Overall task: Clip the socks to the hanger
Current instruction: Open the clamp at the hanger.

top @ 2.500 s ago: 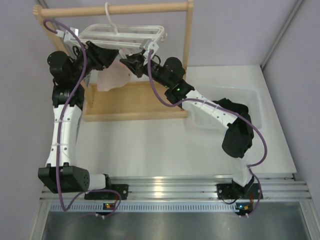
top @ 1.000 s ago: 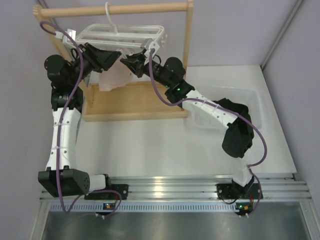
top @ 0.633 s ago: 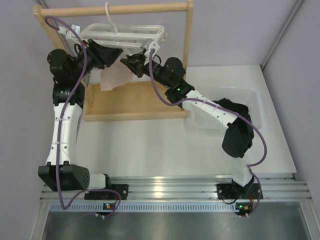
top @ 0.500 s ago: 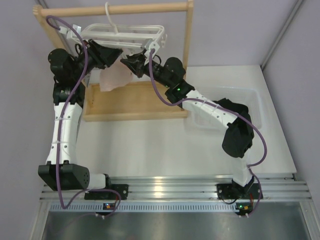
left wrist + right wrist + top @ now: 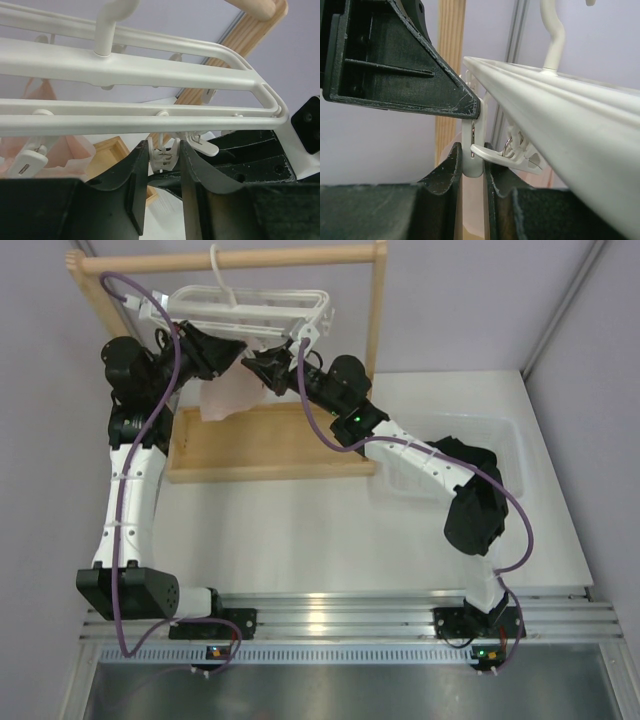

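Two pairs of fingers meet beneath the white hanger [image 5: 150, 70], which hangs from the wooden rod [image 5: 300, 255]: left fingers [image 5: 131, 175] and right fingers [image 5: 447, 175], both nearly closed, each pinch a dangling clip [image 5: 163, 154].

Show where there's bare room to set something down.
Bare table between wooden rack base and the near rail. Crowded: under the hanger, where left claw and right claw each pinch a clip beside the pink cloth.
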Tool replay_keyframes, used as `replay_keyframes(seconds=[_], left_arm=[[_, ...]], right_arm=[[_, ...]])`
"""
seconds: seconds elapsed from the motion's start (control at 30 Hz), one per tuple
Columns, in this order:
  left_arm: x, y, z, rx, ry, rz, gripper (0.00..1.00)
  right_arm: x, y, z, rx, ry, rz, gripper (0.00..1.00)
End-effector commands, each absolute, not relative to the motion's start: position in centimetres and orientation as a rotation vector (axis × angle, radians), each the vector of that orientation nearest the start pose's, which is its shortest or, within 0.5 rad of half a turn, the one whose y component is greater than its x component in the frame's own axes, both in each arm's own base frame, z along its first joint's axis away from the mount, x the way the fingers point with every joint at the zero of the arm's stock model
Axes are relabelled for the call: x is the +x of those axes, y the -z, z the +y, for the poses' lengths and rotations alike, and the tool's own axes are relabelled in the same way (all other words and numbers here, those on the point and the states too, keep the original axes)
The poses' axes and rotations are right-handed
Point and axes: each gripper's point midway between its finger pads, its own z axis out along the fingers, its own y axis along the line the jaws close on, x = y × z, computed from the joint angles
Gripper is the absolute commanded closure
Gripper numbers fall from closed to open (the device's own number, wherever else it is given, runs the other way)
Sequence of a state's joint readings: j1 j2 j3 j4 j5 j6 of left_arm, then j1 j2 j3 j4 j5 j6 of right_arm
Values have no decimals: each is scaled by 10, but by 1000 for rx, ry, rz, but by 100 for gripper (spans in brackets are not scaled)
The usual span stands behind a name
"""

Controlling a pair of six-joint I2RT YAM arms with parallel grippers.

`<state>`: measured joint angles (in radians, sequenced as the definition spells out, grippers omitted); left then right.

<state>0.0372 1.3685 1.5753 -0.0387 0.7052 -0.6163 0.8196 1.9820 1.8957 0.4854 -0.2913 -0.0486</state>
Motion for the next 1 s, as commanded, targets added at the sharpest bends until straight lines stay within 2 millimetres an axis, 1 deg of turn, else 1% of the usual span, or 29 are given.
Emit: replay_keyframes(seconds=[0.0, 0.07, 0.1, 0.13, 0.17, 0.2, 0.23, 0.27, 0.3, 0.37, 0.53, 0.6, 0.63, 0.77, 0.87, 0.97], left_arm=[[394, -501, -113, 125, 924, 1454, 71], [394, -502, -113, 120, 930, 1454, 78], [395, -503, -112, 108, 931, 1454, 86], [396, -502, -112, 100, 933, 1459, 92], [397, -502, -112, 96, 934, 1462, 96], [397, -501, -111, 92, 932, 1464, 99], [397, -501, -112, 89, 933, 1468, 100], [397, -500, -111, 82, 932, 1473, 100], [397, -499, -111, 82, 928, 1476, 100], [396, -498, -110, 81, 922, 1480, 100], [392, -497, -113, 97, 938, 1487, 100], [390, -497, -113, 95, 936, 1490, 100], [389, -498, -113, 97, 936, 1491, 100], [389, -496, -112, 94, 932, 1498, 100], [389, -496, -113, 93, 937, 1500, 100], [390, -493, -114, 93, 946, 1510, 100]], right_arm=[[370, -467, 477, -771, -874, 929, 100], [370, -466, 477, -778, -875, 933, 100], [369, -466, 477, -780, -877, 931, 98], [368, -465, 476, -781, -877, 934, 93], [367, -464, 476, -782, -876, 935, 91], [368, -464, 475, -780, -874, 936, 88], [366, -465, 475, -780, -874, 936, 84], [366, -463, 473, -779, -869, 941, 76], [366, -463, 473, -777, -868, 944, 71], [367, -460, 471, -776, -863, 956, 65], [368, -460, 470, -772, -851, 957, 63], [367, -466, 470, -768, -854, 941, 62], [369, -465, 472, -767, -857, 943, 62], [369, -479, 473, -748, -870, 917, 62], [368, -484, 475, -747, -872, 904, 62], [369, -484, 478, -753, -865, 898, 63]])
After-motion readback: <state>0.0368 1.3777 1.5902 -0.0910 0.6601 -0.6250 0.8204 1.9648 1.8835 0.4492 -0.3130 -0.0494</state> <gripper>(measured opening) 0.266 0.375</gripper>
